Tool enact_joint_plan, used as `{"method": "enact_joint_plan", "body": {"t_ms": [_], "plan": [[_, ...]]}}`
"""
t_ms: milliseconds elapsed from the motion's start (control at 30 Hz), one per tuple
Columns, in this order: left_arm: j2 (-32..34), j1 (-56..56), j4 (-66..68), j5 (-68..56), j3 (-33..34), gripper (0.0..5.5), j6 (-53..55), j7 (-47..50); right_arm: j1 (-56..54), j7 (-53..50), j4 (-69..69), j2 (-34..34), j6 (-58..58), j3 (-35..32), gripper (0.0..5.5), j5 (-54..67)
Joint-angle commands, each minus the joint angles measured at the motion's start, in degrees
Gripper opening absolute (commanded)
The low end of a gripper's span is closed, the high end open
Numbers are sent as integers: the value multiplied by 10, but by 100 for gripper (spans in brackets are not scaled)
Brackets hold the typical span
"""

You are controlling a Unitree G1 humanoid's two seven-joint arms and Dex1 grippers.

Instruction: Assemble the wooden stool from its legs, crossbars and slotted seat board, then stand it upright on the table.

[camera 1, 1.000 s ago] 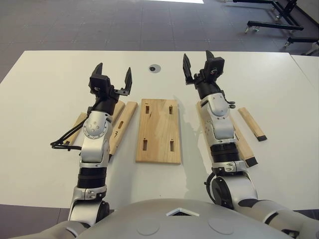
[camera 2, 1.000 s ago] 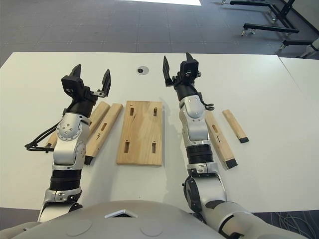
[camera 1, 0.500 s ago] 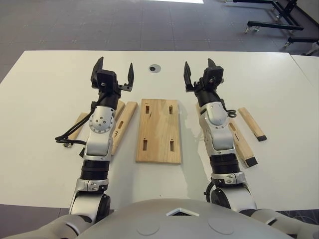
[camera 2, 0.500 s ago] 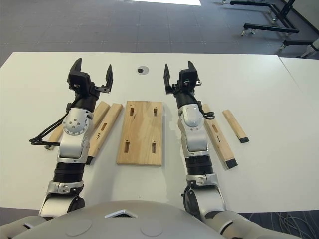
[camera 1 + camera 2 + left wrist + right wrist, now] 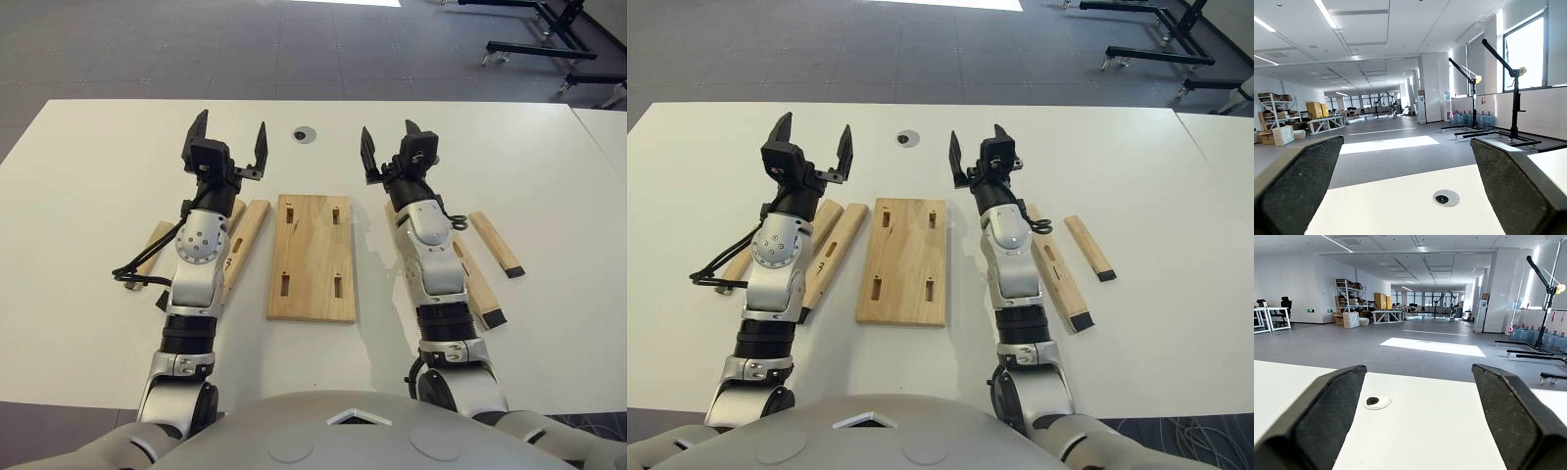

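The left gripper and right gripper are hovering wide open and empty above the bench. The slotted seat board is lying flat between the arms, with loose wooden pieces lying on either side.

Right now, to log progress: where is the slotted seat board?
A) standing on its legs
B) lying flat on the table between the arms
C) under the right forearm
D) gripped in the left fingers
B: the seat board lies flat on the table between both arms, its slots empty.
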Motion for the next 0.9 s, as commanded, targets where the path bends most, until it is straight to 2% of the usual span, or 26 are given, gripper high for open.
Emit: {"method": "enact_joint_plan", "body": {"t_ms": [33,200,333,400,533,867,900], "plan": [[2,28,-35,-18,-3,475,19,-17,16,34,-60,-76,78,-58,398,33],[10,70,-89,-20,10,475,33,-14,63,136,-21,-203,114,-126,398,64],[11,90,-120,-25,23,475,42,-10,113,211,44,-266,92,-180,398,93],[6,106,-134,-24,24,475,43,-5,109,237,82,-288,83,-187,398,97],[-2,118,-145,-23,15,475,41,-3,136,269,131,-310,65,-190,398,92],[-2,115,-142,-25,9,475,43,-9,215,293,186,-301,73,-159,398,83],[-3,115,-142,-25,9,475,42,-9,222,291,192,-301,71,-154,379,77]]}}
